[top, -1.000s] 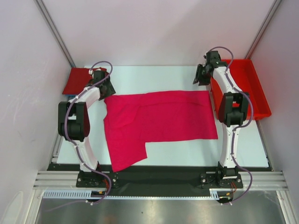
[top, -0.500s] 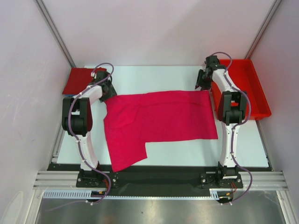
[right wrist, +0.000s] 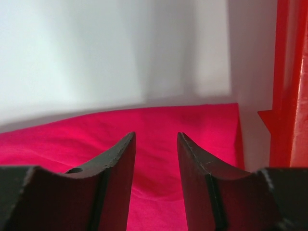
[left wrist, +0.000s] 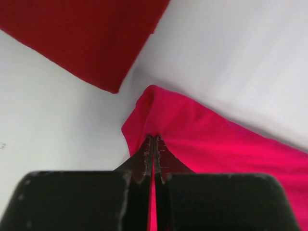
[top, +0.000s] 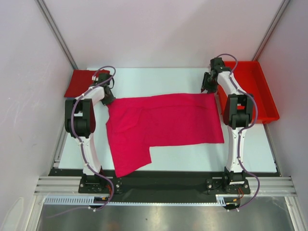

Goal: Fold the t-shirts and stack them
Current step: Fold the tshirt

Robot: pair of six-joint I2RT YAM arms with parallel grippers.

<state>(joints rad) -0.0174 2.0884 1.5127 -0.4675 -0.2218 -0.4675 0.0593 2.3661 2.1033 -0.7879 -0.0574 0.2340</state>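
A white table (top: 183,82) is seen across the middle of the top view. A magenta-pink t-shirt (top: 168,120) is spread flat at its centre, one part reaching toward the lower left. A crimson t-shirt (top: 79,83) is laid folded at the upper left corner, and a red tray (top: 255,84) is set at the upper right.

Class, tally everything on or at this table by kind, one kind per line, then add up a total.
T-shirts: 2, the magenta-pink t-shirt and the crimson t-shirt
Trays: 1, the red plastic tray
Robot arms: 2, the left arm and the right arm
Total: 5
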